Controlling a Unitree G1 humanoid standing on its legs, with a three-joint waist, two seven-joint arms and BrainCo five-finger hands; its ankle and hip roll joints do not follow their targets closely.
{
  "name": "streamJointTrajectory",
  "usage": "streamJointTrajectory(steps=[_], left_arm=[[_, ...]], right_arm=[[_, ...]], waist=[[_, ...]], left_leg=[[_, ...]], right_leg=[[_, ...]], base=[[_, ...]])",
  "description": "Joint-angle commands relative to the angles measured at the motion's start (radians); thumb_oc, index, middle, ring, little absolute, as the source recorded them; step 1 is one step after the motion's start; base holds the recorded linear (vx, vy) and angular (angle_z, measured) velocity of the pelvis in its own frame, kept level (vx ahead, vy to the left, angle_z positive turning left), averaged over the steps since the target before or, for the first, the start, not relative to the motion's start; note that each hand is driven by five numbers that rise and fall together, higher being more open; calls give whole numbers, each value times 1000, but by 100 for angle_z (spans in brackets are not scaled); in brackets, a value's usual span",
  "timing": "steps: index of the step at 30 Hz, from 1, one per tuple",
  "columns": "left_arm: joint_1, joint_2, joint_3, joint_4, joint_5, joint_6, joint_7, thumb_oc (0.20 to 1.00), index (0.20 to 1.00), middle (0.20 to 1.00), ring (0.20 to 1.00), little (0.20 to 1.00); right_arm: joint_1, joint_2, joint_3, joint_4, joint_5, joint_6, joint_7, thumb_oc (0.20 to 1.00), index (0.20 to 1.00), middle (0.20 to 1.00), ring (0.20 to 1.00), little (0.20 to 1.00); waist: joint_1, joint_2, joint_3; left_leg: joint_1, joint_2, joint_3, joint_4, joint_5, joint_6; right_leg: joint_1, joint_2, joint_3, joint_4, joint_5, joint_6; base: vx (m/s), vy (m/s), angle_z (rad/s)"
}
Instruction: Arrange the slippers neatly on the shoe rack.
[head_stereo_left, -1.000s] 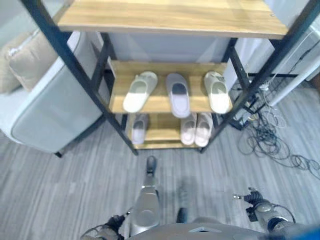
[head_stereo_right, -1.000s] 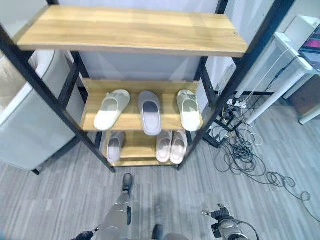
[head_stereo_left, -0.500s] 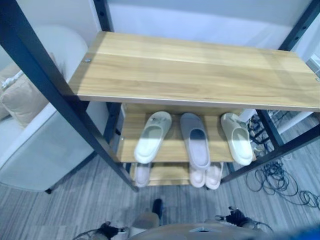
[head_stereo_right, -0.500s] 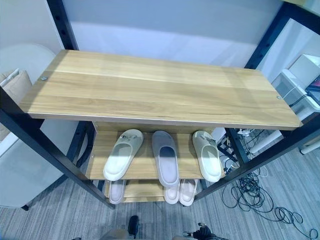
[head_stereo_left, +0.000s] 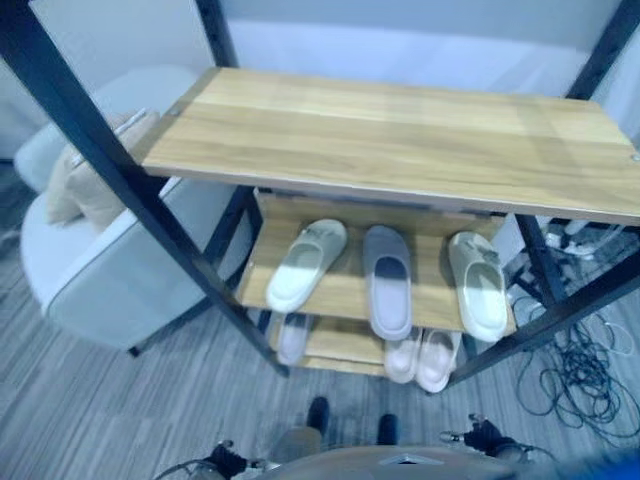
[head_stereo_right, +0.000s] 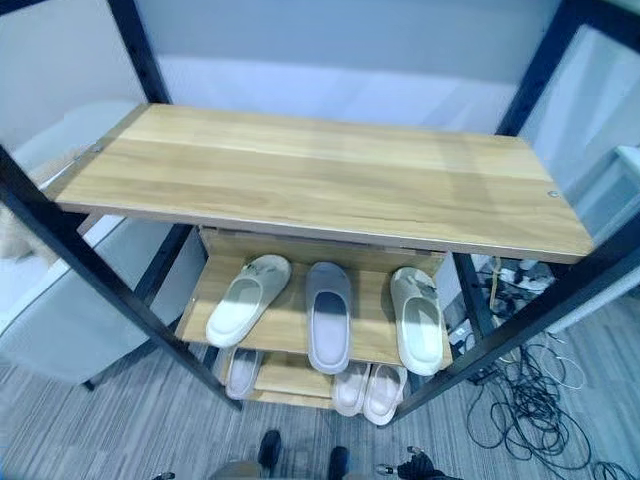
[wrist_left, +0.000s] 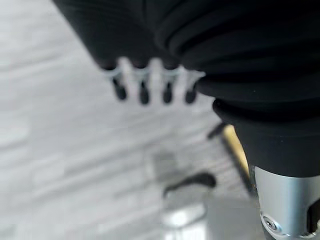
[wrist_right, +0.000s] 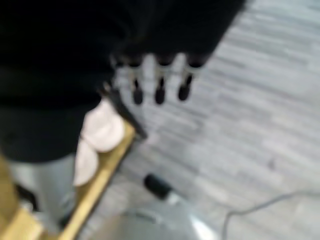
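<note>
Six slippers on shoe rack, no legible writing

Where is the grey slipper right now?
The grey slipper lies on the middle shelf of the shoe rack, between two cream slippers: one on its left, angled, and one on its right.

A lived-in room, part home, part test space, wood-and-black-metal shoe rack holding slippers, grey armchair with beige cushion left of the rack, tangled cables on grey plank floor to its right
</note>
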Motion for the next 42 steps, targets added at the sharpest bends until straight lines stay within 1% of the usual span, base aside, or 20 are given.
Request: streamJointTrajectory(steps=[1,2,3,4,5,6,7,10,14,17,20,25,28,32,37,39,42], left_arm=[[-17,-19,-13,-17,-19,-20,10,1000,1000,1000,1000,1000],[-18,-20,-9,-10,-29,-20,15,1000,1000,1000,1000,1000],[-20,-21,-8,-6,-34,-19,14,1000,1000,1000,1000,1000],[-20,-21,-8,-6,-34,-20,14,1000,1000,1000,1000,1000],[-16,-23,-3,3,-33,-16,9,1000,1000,1000,1000,1000],[-11,-16,-6,8,-23,-13,4,1000,1000,1000,1000,1000],[-16,-11,-2,3,-19,-18,-2,1000,1000,1000,1000,1000],[-11,-4,2,-15,-18,-31,2,1000,1000,1000,1000,1000],[-16,6,-2,-54,-28,-43,7,1000,1000,1000,1000,1000],[-7,-2,-14,-79,-21,-53,9,1000,1000,1000,1000,1000],[-4,-8,-19,-84,-21,-54,8,1000,1000,1000,1000,1000],[10,-47,-64,-111,-4,-67,9,1000,1000,1000,1000,1000],[16,-69,-88,-107,1,-67,8,1000,1000,1000,1000,1000],[29,-78,-103,-99,17,-65,6,1000,1000,1000,1000,1000],[57,-79,-119,-115,32,-67,5,1000,1000,1000,1000,1000],[54,-78,-121,-120,33,-68,5,1000,1000,1000,1000,1000],[42,-77,-140,-153,28,-70,8,1000,1000,1000,1000,1000]], right_arm=[[-41,-55,19,-53,-2,-29,-35,1000,1000,1000,1000,1000],[-46,-57,15,-60,3,-32,-37,1000,1000,1000,1000,1000],[-46,-58,10,-64,9,-32,-35,1000,1000,1000,1000,1000],[-46,-58,10,-64,9,-32,-35,1000,1000,1000,1000,1000],[-46,-59,8,-70,6,-32,-32,1000,1000,1000,1000,1000],[-61,-88,-5,-69,15,-33,-14,1000,1000,1000,1000,1000],[-36,-82,14,-99,-13,-55,-16,1000,1000,1000,1000,1000],[-15,-61,26,-112,-21,-55,-12,1000,1000,1000,1000,1000],[-7,-53,81,-213,-53,-60,1,1000,1000,1000,1000,1000],[6,-52,102,-269,-60,-69,10,1000,1000,1000,1000,1000],[8,-49,105,-267,-60,-69,13,1000,1000,1000,1000,1000],[-2,-29,117,-252,-61,-75,12,1000,1000,1000,1000,1000],[-40,-4,118,-237,-18,-79,9,1000,1000,1000,1000,1000],[-84,16,176,-274,-28,-88,21,1000,1000,1000,1000,1000],[-144,40,288,-397,-40,-109,63,1000,1000,1000,1000,1000],[-154,41,300,-406,-38,-112,70,1000,1000,1000,1000,1000],[-191,40,352,-460,-22,-113,94,1000,1000,1000,1000,1000]], waist=[[-3,22,23],[-4,24,21],[-6,26,19],[-6,26,19],[-10,37,10],[-10,43,-4],[-18,43,-10],[-24,43,-5],[-20,39,10],[-23,43,10],[-23,46,8],[-21,73,-4],[-17,94,-8],[-6,102,-10],[10,102,-10],[12,102,-8],[20,107,13]], left_leg=[[-22,48,-61,95,-18,-38],[-18,56,-105,72,-5,-49],[-16,70,-120,53,9,-54],[-14,70,-121,51,10,-54],[12,90,-120,-1,10,-48],[30,91,-132,-29,17,-52],[44,89,-130,-41,15,-52],[54,78,-117,-26,3,-48],[57,58,-97,2,-21,-39],[71,50,-80,-12,-25,-35],[78,48,-76,-21,-25,-34],[101,39,-68,-64,-16,-32],[109,33,-71,-85,-8,-33],[113,31,-77,-89,-9,-32],[127,33,-78,-86,-15,-34],[125,34,-78,-87,-14,-35],[106,40,-79,-87,-7,-38]], right_leg=[[13,-34,58,209,-231,95],[15,-35,62,213,-234,98],[16,-37,62,215,-237,100],[17,-37,61,215,-237,100],[24,-35,55,213,-245,104],[32,-36,60,209,-244,109],[35,-40,64,207,-240,112],[36,-53,81,201,-225,118],[31,-72,114,185,-208,126],[32,-79,128,164,-194,135],[36,-80,130,155,-190,137],[53,-90,130,100,-169,148],[66,-91,120,74,-163,150],[78,-91,115,62,-164,150],[94,-91,112,56,-166,151],[92,-91,111,56,-166,151],[75,-89,111,50,-159,152]], base=[[51,42,38],[54,61,19],[29,50,7],[60,54,13],[108,83,17],[153,117,16],[111,90,12],[52,113,2],[26,82,-25],[31,57,-19],[31,30,-7],[40,34,-5],[20,46,-3],[12,12,6],[2,1,1],[0,0,0],[-57,-16,8]])
